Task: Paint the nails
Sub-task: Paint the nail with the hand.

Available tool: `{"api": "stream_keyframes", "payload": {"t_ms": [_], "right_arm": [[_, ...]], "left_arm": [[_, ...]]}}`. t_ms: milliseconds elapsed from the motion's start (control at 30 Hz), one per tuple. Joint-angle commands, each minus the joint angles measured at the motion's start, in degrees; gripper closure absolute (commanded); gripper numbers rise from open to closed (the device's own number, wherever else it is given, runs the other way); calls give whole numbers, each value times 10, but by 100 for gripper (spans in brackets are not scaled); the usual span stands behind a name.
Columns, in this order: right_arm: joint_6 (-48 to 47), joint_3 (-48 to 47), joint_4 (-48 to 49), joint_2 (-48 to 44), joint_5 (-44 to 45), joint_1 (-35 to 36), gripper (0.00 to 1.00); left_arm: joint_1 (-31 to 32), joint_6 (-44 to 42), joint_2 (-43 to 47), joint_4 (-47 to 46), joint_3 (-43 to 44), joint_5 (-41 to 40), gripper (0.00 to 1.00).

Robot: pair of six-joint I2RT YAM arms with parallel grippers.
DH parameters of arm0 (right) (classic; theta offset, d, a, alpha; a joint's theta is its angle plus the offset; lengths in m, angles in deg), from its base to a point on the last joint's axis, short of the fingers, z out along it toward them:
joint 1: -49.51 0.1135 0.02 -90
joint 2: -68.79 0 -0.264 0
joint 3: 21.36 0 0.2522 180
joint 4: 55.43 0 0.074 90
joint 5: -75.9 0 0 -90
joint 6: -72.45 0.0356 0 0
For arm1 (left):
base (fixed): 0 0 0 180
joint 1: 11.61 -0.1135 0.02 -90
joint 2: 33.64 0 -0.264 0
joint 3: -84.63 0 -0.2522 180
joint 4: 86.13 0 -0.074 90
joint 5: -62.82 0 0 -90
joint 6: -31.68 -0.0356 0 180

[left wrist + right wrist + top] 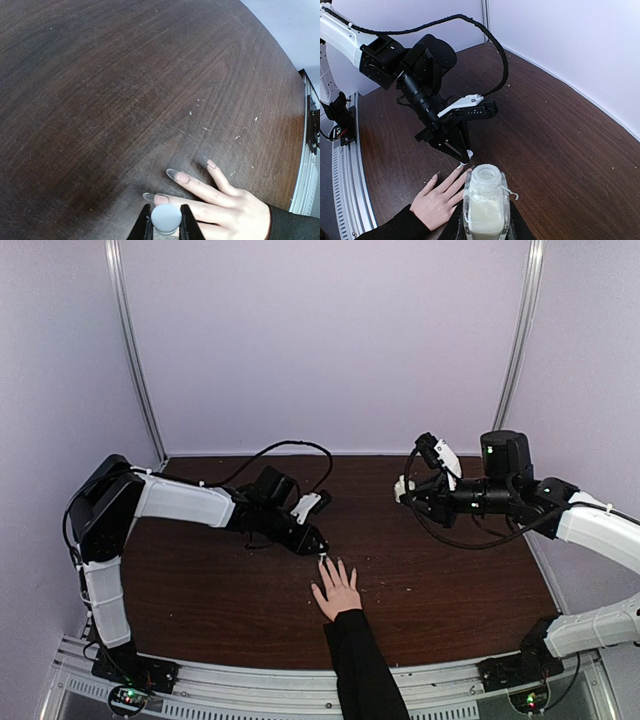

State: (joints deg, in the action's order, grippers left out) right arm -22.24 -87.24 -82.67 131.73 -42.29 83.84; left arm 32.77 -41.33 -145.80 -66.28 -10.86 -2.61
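A light-skinned hand (337, 592) in a black sleeve (362, 672) lies flat on the dark wooden table (220, 580) with its fingers spread. The nails (173, 174) are long and pale with clear tips. My left gripper (166, 221) is shut on a round white cap (166, 217). The cap hangs right at the tip of the index finger, by its nail (150, 197), and whatever is under the cap is hidden. My right gripper (485, 227) is shut on a small clear open bottle (484, 206) of whitish liquid, held upright above the table to the right of the hand.
Pale walls (330, 340) and metal posts (135, 350) close in the table at the back and sides. A black cable (290, 448) loops over the left arm. A metal rail (260, 685) runs along the near edge.
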Motion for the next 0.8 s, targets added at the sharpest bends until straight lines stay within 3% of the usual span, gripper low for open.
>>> {"api": "stream_keyframes", "payload": {"t_ms": [0, 767], "right_arm": [[0, 4, 14, -15, 11, -3, 100], [0, 5, 14, -15, 11, -4, 100]], "left_arm": [[2, -6, -12, -14, 15, -2, 100], [2, -5, -18, -14, 19, 0, 100]]}}
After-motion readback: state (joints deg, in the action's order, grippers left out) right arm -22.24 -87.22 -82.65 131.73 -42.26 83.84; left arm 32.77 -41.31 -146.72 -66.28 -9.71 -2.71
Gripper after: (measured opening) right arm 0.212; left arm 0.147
